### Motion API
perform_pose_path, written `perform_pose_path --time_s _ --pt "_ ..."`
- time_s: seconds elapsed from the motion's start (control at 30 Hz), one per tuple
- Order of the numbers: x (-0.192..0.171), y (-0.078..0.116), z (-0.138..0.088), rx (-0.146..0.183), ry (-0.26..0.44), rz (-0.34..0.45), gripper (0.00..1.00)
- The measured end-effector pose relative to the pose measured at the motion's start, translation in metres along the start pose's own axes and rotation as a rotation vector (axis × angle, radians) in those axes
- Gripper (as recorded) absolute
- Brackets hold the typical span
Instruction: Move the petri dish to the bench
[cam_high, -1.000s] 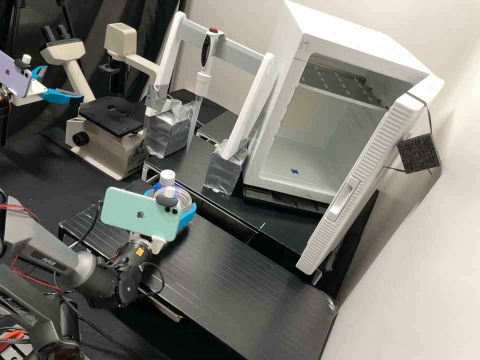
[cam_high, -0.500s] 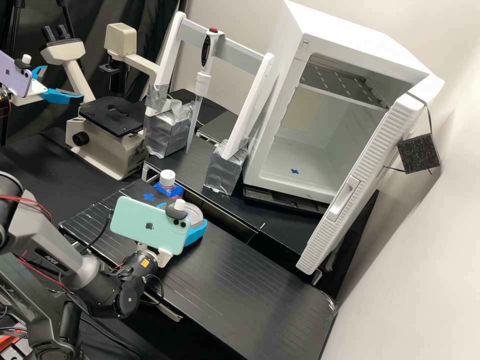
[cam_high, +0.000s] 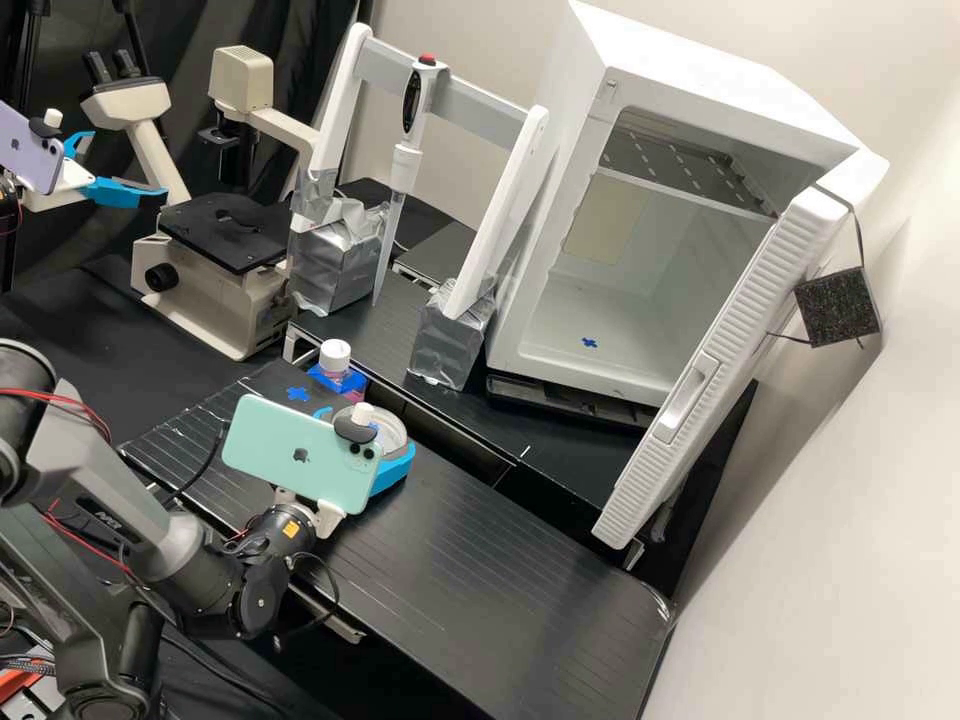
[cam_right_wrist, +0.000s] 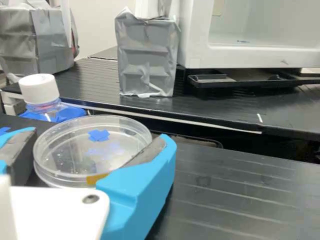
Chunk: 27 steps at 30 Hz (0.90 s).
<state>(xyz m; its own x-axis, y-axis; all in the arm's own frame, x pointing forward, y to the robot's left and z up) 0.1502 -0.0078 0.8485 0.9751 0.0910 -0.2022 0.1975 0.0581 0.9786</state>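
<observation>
Evidently the petri dish (cam_right_wrist: 77, 157) sits between the blue fingers (cam_right_wrist: 142, 187), which appear open around it, low over the bench (cam_right_wrist: 240, 200). The pick-up is done and the carry looks finished; letting go seems done too, though I cannot tell whether the dish's base touches. Just beyond one fingertip, close beside the dish, stands a capped bottle (cam_right_wrist: 40, 90), so shifting that way could nudge it. Past the other finger, bench stretches broadly sideways. Farther ahead come a dark gap (cam_high: 440, 430) and the raised platform's edge.
</observation>
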Motion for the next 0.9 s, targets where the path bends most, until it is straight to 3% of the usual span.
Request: perform_pose_path --time_s 0.17,0.3,0.47,0.57,0.63,0.77,0.83,0.87,0.9 --pt "-0.005 0.001 -0.003 -0.024 -0.010 0.028 1.00" --pt "-0.010 0.004 -0.013 -0.068 -0.001 0.091 1.00" --pt "-0.019 0.008 -0.034 -0.074 0.054 0.288 1.00" --pt "-0.031 0.015 -0.063 -0.057 0.203 0.468 1.00" --pt "-0.042 0.013 -0.078 0.007 0.257 0.526 1.00" --pt "-0.074 0.007 -0.103 0.179 0.475 0.556 1.00" --pt "-0.085 0.007 -0.105 0.246 0.544 0.552 1.00" --pt "-0.088 0.008 -0.104 0.255 0.569 0.546 1.00" --pt "-0.092 0.012 -0.100 0.328 0.578 0.564 1.00"
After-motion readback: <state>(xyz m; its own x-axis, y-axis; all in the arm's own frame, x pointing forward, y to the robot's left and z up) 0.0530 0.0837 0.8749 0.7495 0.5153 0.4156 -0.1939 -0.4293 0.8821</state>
